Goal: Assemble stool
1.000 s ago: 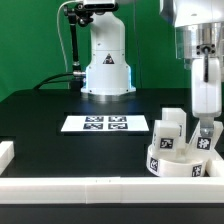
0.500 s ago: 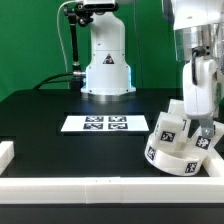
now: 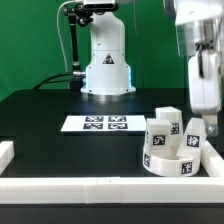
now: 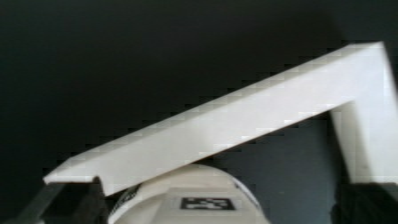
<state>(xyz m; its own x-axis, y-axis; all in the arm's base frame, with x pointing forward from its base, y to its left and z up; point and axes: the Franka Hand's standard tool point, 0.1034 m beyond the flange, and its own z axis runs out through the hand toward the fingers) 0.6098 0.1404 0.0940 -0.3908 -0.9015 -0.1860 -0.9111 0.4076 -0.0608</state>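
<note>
Exterior view shows you the stool resting on the black table at the near right, just inside the white border wall. It sits free, legs pointing up from the ring-shaped seat, probably so the legs can be fitted from above. Your gripper hangs just to the right of it with jaws spread wide, grasping nothing. You see white plastic throughout, with black-and-white square tags on the seat rim and on each blocky leg. Well to its left lies the marker board, and the robot base stands at the far side
</note>
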